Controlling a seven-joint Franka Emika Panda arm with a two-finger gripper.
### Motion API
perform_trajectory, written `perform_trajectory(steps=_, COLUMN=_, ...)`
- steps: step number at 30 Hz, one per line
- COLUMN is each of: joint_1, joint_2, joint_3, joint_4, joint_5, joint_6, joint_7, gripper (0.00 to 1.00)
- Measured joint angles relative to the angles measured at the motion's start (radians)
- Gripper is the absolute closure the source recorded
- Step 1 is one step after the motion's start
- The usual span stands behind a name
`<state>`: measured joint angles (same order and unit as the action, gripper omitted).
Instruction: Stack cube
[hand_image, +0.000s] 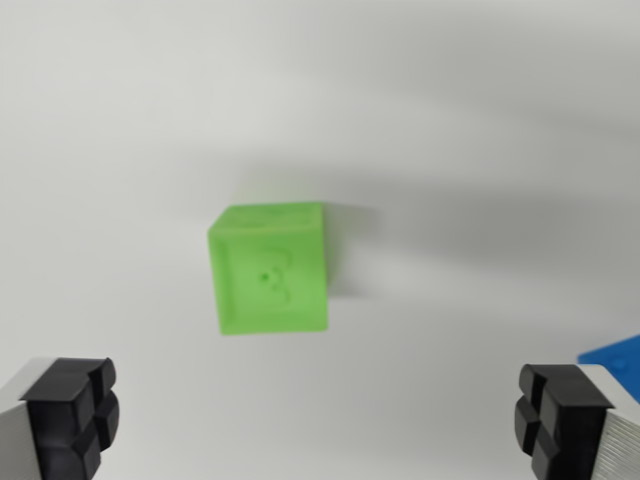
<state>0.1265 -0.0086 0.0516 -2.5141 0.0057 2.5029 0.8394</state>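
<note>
Hanging wide apart with nothing between them, the jaws of the gripper (314, 420) are showing black ribbed pads (72, 412) at seven and five o'clock. Bare white table (450, 120) is lying open all around. Sitting alone near centre, toward eleven o'clock, is the green cube (268, 282), matte plastic with an embossed face, slightly blurred. A blue block (618, 355) corner is peeking in at four o'clock.

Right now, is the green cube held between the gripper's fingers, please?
No, the green cube sits on the white table, well clear of the open gripper, whose fingers hold nothing.
</note>
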Motion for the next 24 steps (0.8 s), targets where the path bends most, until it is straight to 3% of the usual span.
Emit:
perform_trajectory(steps=12, joint_1=0.035, joint_2=0.006, joint_3=0.025, joint_4=-0.099, joint_5=-0.001, joint_6=0.104, joint_7=0.029, gripper=0.00)
perform_trajectory(steps=24, joint_1=0.036, joint_2=0.155, joint_3=0.020, joint_4=-0.101, joint_5=-0.026, joint_6=0.250, joint_7=0.047, gripper=0.00)
